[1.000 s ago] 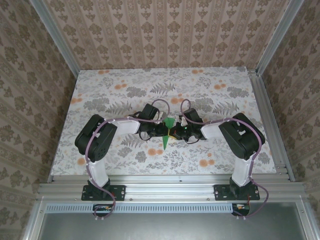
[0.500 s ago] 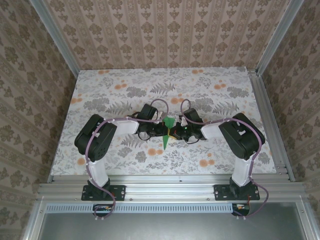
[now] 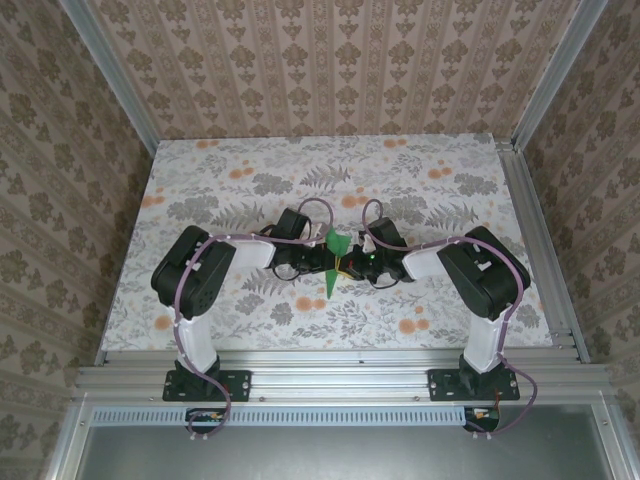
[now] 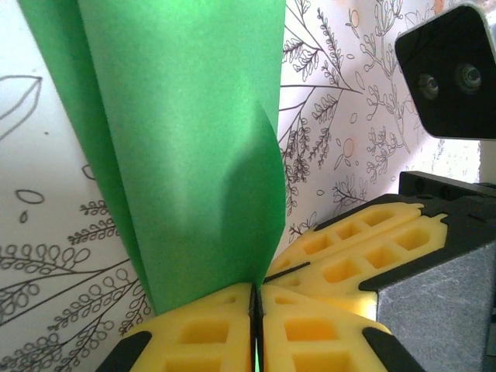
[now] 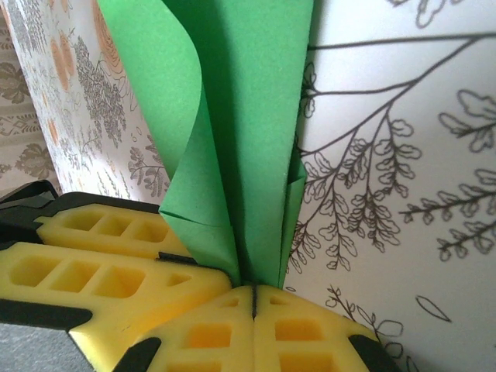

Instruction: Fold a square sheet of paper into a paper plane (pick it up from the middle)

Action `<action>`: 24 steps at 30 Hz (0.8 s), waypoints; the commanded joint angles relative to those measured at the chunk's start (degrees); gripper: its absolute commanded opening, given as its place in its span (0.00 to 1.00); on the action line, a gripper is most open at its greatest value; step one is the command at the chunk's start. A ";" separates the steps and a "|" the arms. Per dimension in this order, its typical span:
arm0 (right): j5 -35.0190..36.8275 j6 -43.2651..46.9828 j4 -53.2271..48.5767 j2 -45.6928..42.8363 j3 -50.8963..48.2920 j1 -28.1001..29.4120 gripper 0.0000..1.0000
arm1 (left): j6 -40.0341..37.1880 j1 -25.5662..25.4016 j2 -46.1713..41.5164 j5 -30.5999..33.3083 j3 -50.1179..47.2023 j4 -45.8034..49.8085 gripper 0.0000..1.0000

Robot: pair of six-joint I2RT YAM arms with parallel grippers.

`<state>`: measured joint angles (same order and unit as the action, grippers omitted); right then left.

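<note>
The square sheet of paper, bright green, stands folded into a narrow pointed paper plane (image 3: 333, 270) at the middle of the table, its tip toward the near edge. My left gripper (image 3: 323, 262) comes from the left and is shut on the paper plane (image 4: 186, 155); its yellow pads (image 4: 201, 329) meet at the fold. From the right, my right gripper (image 3: 351, 264) is shut on the same paper plane (image 5: 248, 116), where layered flaps rise from its pads (image 5: 310, 333). The two grippers touch tip to tip.
The floral tabletop (image 3: 450, 190) lies open all around the grippers. Patterned walls and metal rails (image 3: 535, 230) bound the table. The right gripper's yellow fingers (image 4: 364, 248) and its camera housing (image 4: 453, 70) sit close in the left wrist view.
</note>
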<state>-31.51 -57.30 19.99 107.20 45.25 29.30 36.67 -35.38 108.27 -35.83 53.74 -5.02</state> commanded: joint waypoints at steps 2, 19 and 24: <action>0.58 -0.80 1.44 -0.99 -1.55 0.50 0.01 | -0.11 -0.57 3.87 0.83 -0.74 -0.62 0.13; -0.13 -1.33 2.20 -6.00 -3.59 -3.56 0.03 | -0.28 -0.40 3.62 -0.62 -2.15 -5.82 0.35; -1.09 -0.46 0.40 -6.22 -2.52 -4.73 0.05 | -0.09 -0.40 3.01 -2.78 -2.68 -7.65 0.35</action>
<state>-31.73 -58.52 21.19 102.43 42.13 25.04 37.56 -34.81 108.90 -40.64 52.84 -10.07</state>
